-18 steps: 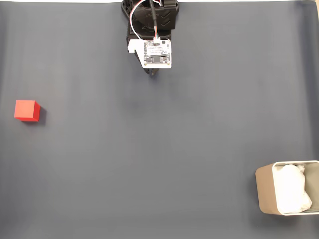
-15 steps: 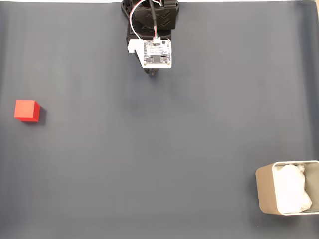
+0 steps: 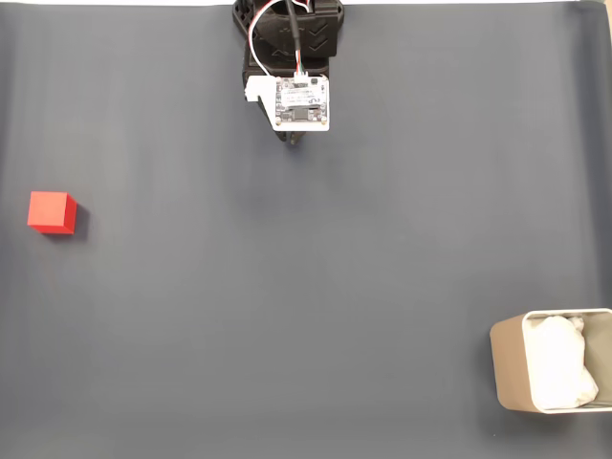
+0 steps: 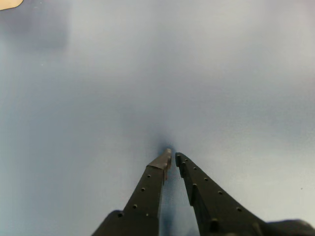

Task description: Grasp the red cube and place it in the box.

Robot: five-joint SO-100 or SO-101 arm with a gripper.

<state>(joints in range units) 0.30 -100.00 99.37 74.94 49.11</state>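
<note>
Distance is the main risk — the small bright red matte cube (image 3: 51,211) sits at the fixed view's far left edge on the dark grey bench (image 3: 306,287), well apart from the black two-finger hand (image 4: 172,158), which is clenched on nothing. A long sideways reach could nudge it; the beige lined box (image 3: 553,373) waits bottom right.

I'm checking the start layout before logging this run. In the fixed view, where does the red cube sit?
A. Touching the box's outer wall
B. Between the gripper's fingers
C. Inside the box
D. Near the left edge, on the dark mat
D: the red cube lies alone on the dark mat by the left edge, far from the box at lower right.
</note>
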